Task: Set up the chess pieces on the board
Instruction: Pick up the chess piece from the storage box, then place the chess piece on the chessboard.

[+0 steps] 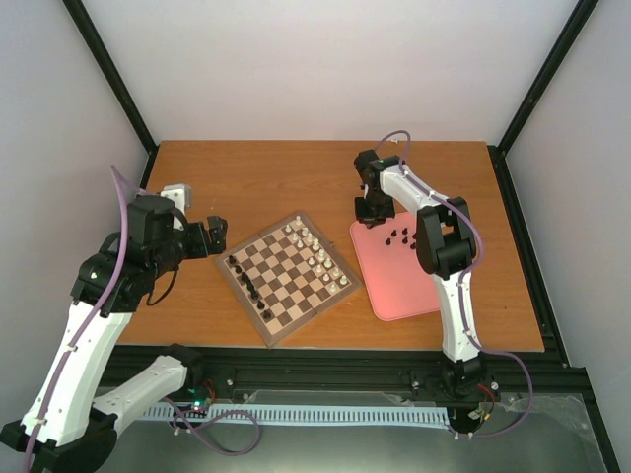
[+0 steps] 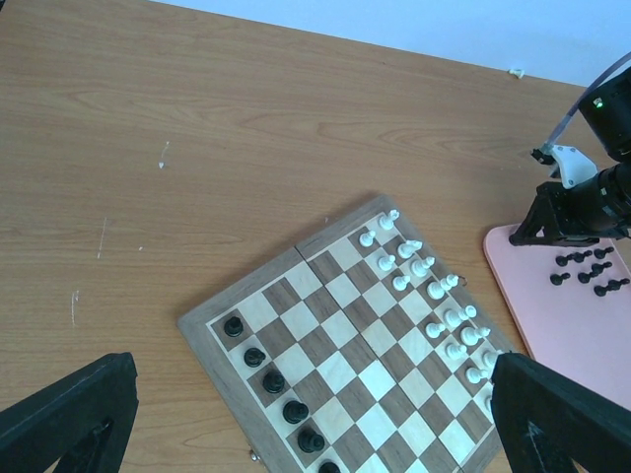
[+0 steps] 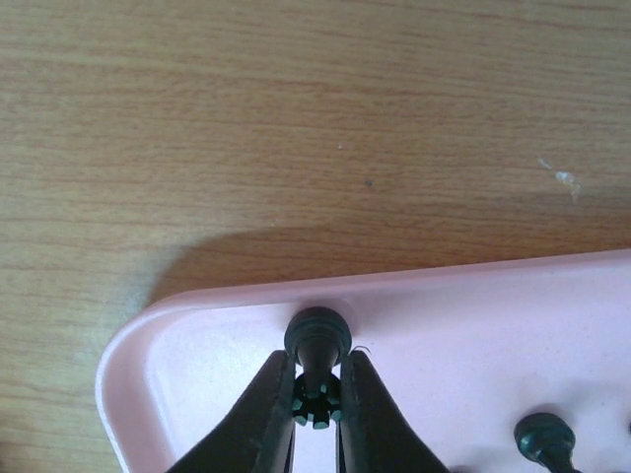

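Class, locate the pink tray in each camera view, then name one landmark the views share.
Top external: pink tray centre-right, beside the board.
Left wrist: pink tray at the right edge.
Right wrist: pink tray across the bottom, corner lower left.
Shared landmark: right claw gripping a black piece at its corner.

A broad lane of bare squares runs across the board (image 1: pixel 296 281), flanked by a file of black chess pieces (image 1: pixel 246 281) on its left edge and two rows of white pieces (image 1: pixel 320 258) on its right. The pink tray (image 1: pixel 404 286) lies just beside the board's right corner, more black pieces clustered near the right gripper (image 3: pixel 317 406) at its far end.
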You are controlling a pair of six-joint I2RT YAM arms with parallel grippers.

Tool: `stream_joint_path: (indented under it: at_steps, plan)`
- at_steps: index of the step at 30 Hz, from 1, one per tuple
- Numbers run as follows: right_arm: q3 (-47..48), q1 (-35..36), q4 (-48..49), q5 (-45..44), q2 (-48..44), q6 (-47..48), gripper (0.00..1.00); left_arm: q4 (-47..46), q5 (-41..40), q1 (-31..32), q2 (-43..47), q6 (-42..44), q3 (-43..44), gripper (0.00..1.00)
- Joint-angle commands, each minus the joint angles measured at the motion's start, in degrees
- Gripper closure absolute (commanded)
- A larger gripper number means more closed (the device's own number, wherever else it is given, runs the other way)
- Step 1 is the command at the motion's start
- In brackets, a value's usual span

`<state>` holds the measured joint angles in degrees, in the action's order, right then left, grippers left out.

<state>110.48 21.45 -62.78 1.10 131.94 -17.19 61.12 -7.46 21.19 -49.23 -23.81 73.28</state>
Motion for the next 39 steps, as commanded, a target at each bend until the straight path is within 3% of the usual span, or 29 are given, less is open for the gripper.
stream_joint_path:
  at_steps: [1, 7, 12, 17, 25, 31, 39]
  plan:
    - [1.5, -0.4, -0.6, 0.0, -1.5, 0.0, 0.95, -1.0, 0.3, -0.2, -0.1, -0.6, -0.1, 0.0]
    - [1.1, -0.4, -0.5, -0.1, -3.1, -0.1, 0.97, -1.0, 0.5, -0.2, 0.0, -0.6, -0.2, 0.0]
    - [-2.3, 2.0, -1.4, -0.3, -11.2, -2.2, 0.97, -0.9, 0.9, -0.2, 0.2, -0.5, 0.1, 0.0]
    - [-4.8, 10.9, -5.5, -1.5, -20.0, -5.3, 0.97, -1.1, 1.9, -0.2, 0.0, -0.4, 0.6, 0.0]
    - [-13.8, 31.4, -7.9, -2.8, -29.6, -14.2, 0.97, 1.1, 1.5, -0.2, 0.0, 0.5, 1.8, 0.0]
    - [-14.8, 44.1, -5.4, -2.7, -26.9, -18.1, 0.97, 2.9, 2.4, -0.2, 3.9, -1.1, -0.7, 0.0]
    - [-8.8, 51.7, -4.3, -1.7, -17.6, -19.2, 0.97, 6.7, 1.5, -0.2, 7.8, -1.4, 0.2, 0.0]
